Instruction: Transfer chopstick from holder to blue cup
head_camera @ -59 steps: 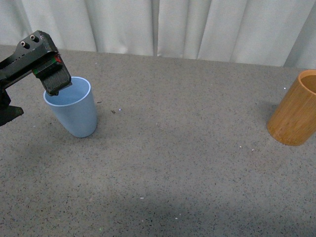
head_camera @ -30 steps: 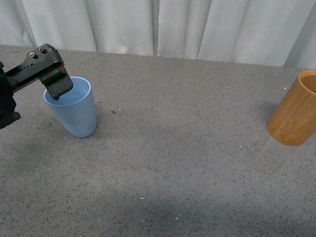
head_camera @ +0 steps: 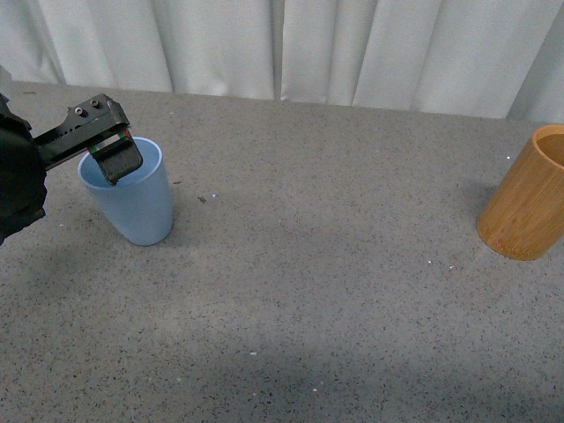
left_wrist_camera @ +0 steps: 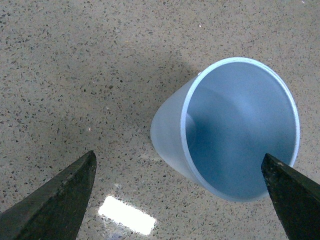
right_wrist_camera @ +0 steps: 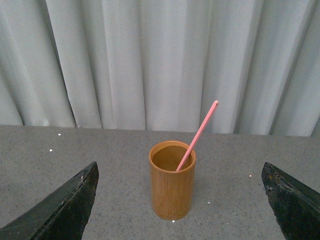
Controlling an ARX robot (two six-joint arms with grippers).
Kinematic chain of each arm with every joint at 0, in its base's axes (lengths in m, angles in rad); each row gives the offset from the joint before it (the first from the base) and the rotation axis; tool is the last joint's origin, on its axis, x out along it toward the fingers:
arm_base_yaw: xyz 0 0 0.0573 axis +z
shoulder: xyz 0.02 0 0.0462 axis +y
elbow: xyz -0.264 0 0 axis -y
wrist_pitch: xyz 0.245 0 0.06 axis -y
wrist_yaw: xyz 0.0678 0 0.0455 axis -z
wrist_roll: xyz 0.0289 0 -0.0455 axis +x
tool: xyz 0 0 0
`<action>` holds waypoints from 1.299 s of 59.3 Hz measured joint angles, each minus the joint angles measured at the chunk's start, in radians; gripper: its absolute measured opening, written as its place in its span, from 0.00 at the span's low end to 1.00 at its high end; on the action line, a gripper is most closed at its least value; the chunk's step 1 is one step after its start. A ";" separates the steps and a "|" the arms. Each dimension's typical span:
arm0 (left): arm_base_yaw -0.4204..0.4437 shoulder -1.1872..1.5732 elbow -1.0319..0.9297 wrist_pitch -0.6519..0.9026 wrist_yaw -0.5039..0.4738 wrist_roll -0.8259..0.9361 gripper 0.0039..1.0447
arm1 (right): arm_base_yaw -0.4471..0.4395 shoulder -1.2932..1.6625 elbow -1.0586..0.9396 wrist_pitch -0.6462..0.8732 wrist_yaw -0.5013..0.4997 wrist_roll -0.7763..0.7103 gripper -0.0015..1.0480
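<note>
The blue cup (head_camera: 132, 201) stands upright at the left of the grey table, and its inside shows nothing in the left wrist view (left_wrist_camera: 240, 130). My left gripper (head_camera: 119, 161) is open and empty, with its tip over the cup's near left rim; in its own view (left_wrist_camera: 177, 162) the jaws stand wide apart, straddling the cup. The wooden holder (head_camera: 527, 201) stands at the far right edge. In the right wrist view the holder (right_wrist_camera: 172, 192) has one pink chopstick (right_wrist_camera: 200, 130) leaning out of it. My right gripper (right_wrist_camera: 180, 170) is open and empty, at a distance from the holder.
A white curtain (head_camera: 291, 44) hangs along the table's far edge. The speckled grey tabletop (head_camera: 335, 291) lies between the cup and the holder. A bright patch of reflected light (left_wrist_camera: 126, 215) lies on the table beside the cup.
My left gripper has moved a little right and down, closer over the cup's mouth. The cup and the holder have not moved.
</note>
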 joint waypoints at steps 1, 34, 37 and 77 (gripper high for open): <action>0.000 0.002 0.001 0.000 0.000 0.000 0.94 | 0.000 0.000 0.000 0.000 0.000 0.000 0.91; 0.032 0.072 0.043 -0.004 -0.024 -0.003 0.94 | 0.000 0.000 0.000 0.000 0.000 0.000 0.91; 0.032 0.077 0.043 -0.004 -0.033 -0.003 0.94 | 0.000 0.000 0.000 0.000 0.000 0.000 0.91; -0.017 0.074 0.051 0.016 0.026 -0.006 0.03 | 0.000 0.000 0.000 0.000 0.000 0.000 0.91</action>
